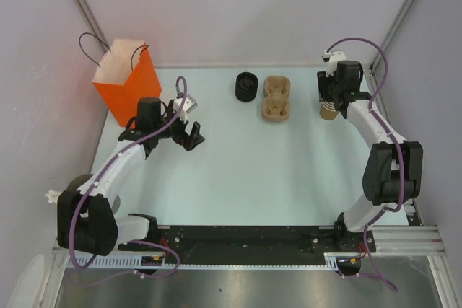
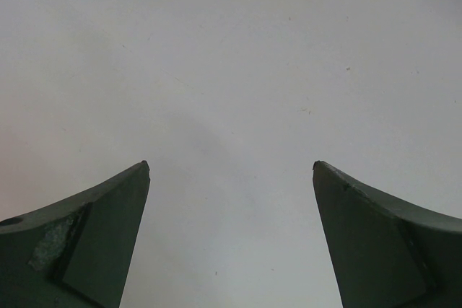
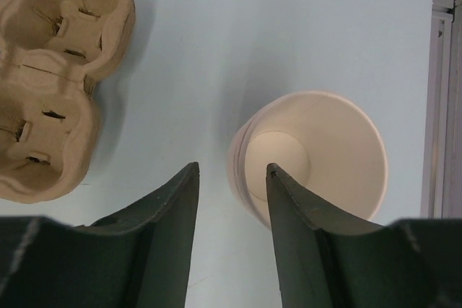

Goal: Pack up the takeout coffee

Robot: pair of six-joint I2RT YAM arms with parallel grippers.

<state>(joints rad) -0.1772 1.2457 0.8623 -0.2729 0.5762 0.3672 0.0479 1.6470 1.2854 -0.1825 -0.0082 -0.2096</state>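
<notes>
A stack of tan paper cups (image 1: 328, 112) stands at the back right, and its top cup (image 3: 332, 149) shows a pale inside. My right gripper (image 3: 231, 167) hangs over it, open and partly narrowed. One finger (image 3: 303, 236) is over the cup's inside and the other is outside its left wall, with the rim between them untouched. In the top view the right gripper (image 1: 328, 99) covers most of the stack. A black lid stack (image 1: 245, 86) sits at the back centre. My left gripper (image 1: 191, 135) (image 2: 231, 166) is wide open over bare table, holding nothing.
A moulded brown cup carrier (image 1: 276, 98) (image 3: 50, 84) lies between the lids and the cups. An orange paper bag (image 1: 130, 81) stands open at the back left, close behind the left arm. The metal frame rail (image 3: 440, 91) runs just right of the cups.
</notes>
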